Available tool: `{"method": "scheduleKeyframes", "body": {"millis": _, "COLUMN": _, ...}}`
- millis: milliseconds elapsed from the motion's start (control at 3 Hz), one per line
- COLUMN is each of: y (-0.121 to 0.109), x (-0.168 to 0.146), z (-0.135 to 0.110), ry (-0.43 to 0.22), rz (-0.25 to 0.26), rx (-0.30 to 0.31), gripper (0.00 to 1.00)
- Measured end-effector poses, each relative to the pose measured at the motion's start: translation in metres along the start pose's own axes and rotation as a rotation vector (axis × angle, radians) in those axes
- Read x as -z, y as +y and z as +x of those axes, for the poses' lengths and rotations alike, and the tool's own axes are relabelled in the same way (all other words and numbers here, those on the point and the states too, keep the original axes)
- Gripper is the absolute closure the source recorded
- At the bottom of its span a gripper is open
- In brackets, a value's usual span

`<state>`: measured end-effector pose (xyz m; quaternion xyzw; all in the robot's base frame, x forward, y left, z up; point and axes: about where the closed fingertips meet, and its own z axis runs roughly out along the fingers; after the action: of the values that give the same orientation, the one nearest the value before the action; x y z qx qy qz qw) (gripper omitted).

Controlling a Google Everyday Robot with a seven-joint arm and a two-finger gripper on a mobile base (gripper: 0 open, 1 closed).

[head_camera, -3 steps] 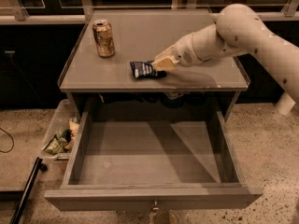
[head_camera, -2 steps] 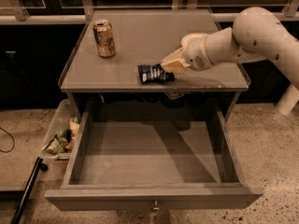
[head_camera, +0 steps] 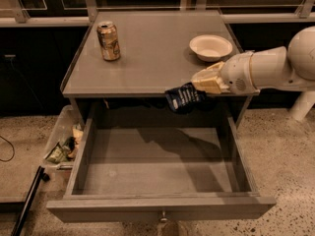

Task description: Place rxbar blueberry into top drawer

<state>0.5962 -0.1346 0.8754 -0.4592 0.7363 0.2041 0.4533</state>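
My gripper point(head_camera: 199, 88) is shut on the rxbar blueberry point(head_camera: 182, 97), a dark navy wrapper with white lettering. It holds the bar in the air just past the front edge of the table top, above the back of the open top drawer point(head_camera: 157, 163). The drawer is pulled out wide, its grey inside is bare, and a small metal knob point(head_camera: 162, 215) sits at the centre of its front panel. My white arm point(head_camera: 266, 72) reaches in from the right.
A gold drink can point(head_camera: 108, 41) stands at the left of the grey table top point(head_camera: 147, 58). A white bowl point(head_camera: 210, 46) sits at its right, just behind my arm. A clear plastic bin point(head_camera: 61, 144) with scraps is on the floor at the left.
My gripper has lifted the bar off the table top and carried it forward, past the table's front edge, to above the open drawer. The bowl behind the arm has come into sight.
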Motion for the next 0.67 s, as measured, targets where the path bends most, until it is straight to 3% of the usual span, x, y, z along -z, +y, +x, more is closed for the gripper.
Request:
{"method": "scheduleKeyframes", "body": {"millis": 333, "y": 0.03, "x": 0.031, "z": 0.022, "ry": -0.008, "rz": 0.03, "rx": -0.015, "gripper": 1.0}}
{"method": "scheduleKeyframes", "body": {"millis": 667, "y": 0.036, "x": 0.047, "z": 0.047, "ry": 0.009, "rz": 0.048, "rx": -0.049, "gripper": 1.0}}
